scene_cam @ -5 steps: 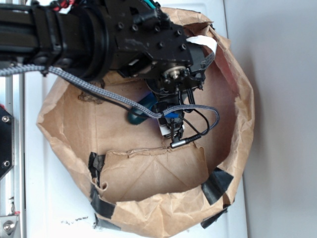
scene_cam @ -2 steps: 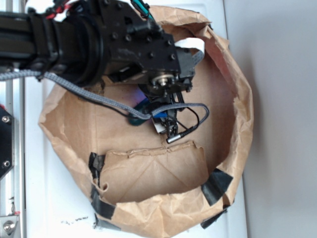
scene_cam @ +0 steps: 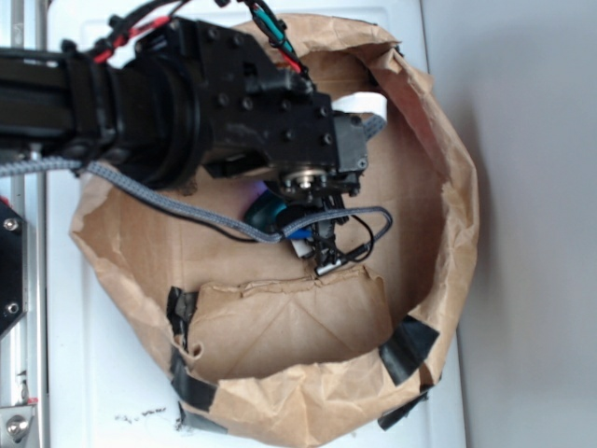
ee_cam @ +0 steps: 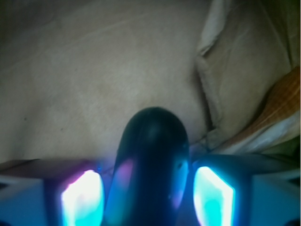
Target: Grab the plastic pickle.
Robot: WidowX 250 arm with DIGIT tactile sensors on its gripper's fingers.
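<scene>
Wrist view showed the plastic pickle (ee_cam: 153,165) at lower centre of the frame, its dark glossy rounded end sticking out between the two glowing fingers (ee_cam: 82,197) of the gripper (ee_cam: 148,197). The fingers flanked it closely on both sides; whether they pressed on it could not be told. The exterior view placed the gripper (scene_cam: 312,245) at mid-frame inside the brown paper bag (scene_cam: 448,187), with a dark green end of the pickle (scene_cam: 266,213) showing under the wrist. The smooth, rounded surface looked likely to squirt forward out of a weak or off-centre pinch. The bag's creased paper wall at the right edge could be nudged. The bag's inner fold (scene_cam: 289,317) sat near the fingertips and might snag.
</scene>
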